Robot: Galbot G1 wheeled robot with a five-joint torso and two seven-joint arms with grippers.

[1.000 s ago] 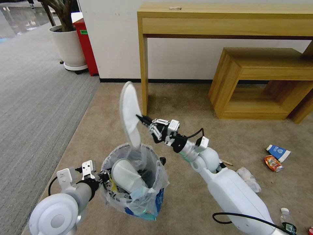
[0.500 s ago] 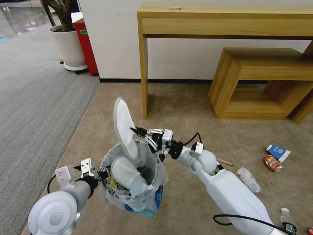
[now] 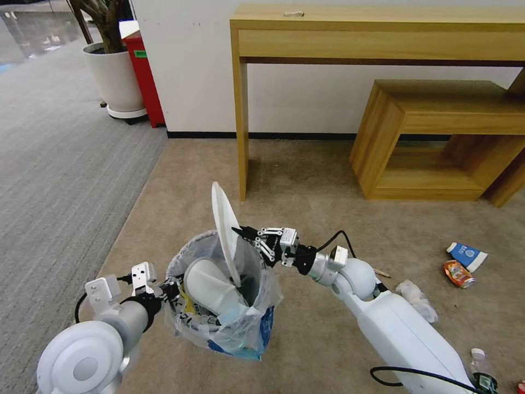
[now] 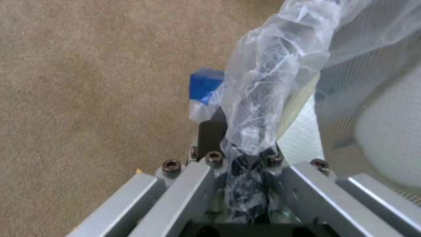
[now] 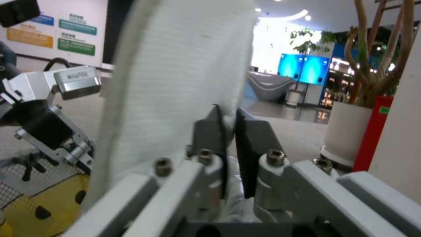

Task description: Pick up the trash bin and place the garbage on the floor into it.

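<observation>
The right gripper (image 3: 239, 230) pinches a white slipper (image 3: 225, 232) over the bin (image 3: 221, 295) (left gripper (image 3: 174, 289) clamps its rim).

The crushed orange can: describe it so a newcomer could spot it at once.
Start at the low wooden bench against the wall on the robot's right, then come forward across the beige carpet. The crushed orange can lies there, touching a blue-white paper cup. It alone is orange and crumpled; the tissue wad nearby is white.
</observation>
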